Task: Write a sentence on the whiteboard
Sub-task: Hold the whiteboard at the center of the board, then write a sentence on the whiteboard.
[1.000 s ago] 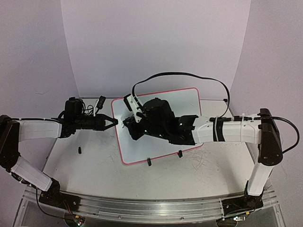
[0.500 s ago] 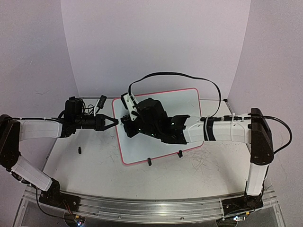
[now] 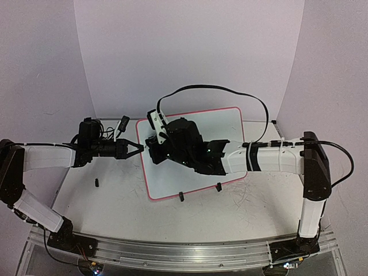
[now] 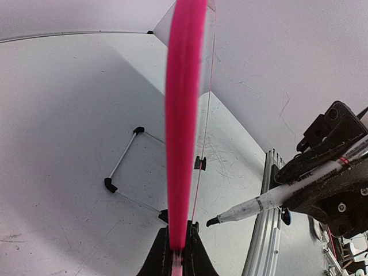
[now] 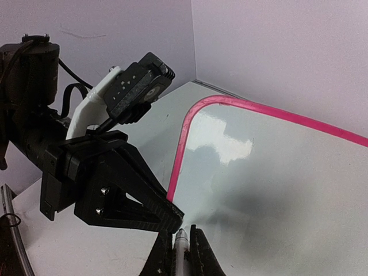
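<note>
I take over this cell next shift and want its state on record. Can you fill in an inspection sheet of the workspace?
Surface: white table, with faint grey scribbles near the right arm.
Job's things: whiteboard with two black clip feet on its near edge; marker uncapped, tip near the board's left edge; sentence: none seen, though the right arm hides part of the board.
Clutter: small black piece on the table.
Grippers: left gripper shut on the whiteboard's pink rim; right gripper shut on the marker.
Cables: black cable loops from the right wrist above the board.
Surroundings: curved white backdrop; nothing else seen.
</note>
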### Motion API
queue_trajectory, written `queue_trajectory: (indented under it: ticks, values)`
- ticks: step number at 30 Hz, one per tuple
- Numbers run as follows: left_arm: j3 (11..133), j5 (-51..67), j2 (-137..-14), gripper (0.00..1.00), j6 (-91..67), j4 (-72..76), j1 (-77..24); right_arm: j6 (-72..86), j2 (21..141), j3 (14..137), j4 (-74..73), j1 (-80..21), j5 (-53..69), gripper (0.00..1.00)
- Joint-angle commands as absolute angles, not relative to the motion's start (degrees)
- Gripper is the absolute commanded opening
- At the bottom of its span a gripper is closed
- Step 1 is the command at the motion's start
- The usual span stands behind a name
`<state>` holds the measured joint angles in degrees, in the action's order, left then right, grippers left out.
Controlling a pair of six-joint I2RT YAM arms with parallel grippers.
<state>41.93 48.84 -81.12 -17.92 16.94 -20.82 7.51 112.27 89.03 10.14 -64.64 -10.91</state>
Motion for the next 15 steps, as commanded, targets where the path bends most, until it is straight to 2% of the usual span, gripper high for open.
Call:
queue_trajectory:
  ticks: [1,15]
  values:
    - [42.61,46.94,-80.94,0.00,-16.96,17.84,-20.47,8.12,113.40,91.87,12.57,-64.57,-12.17,0.00]
    - [42.55,47.05,-80.73,0.00,-16.88,17.83,-20.13,8.88,115.38,93.54,11.44,-64.44,-13.94,0.00]
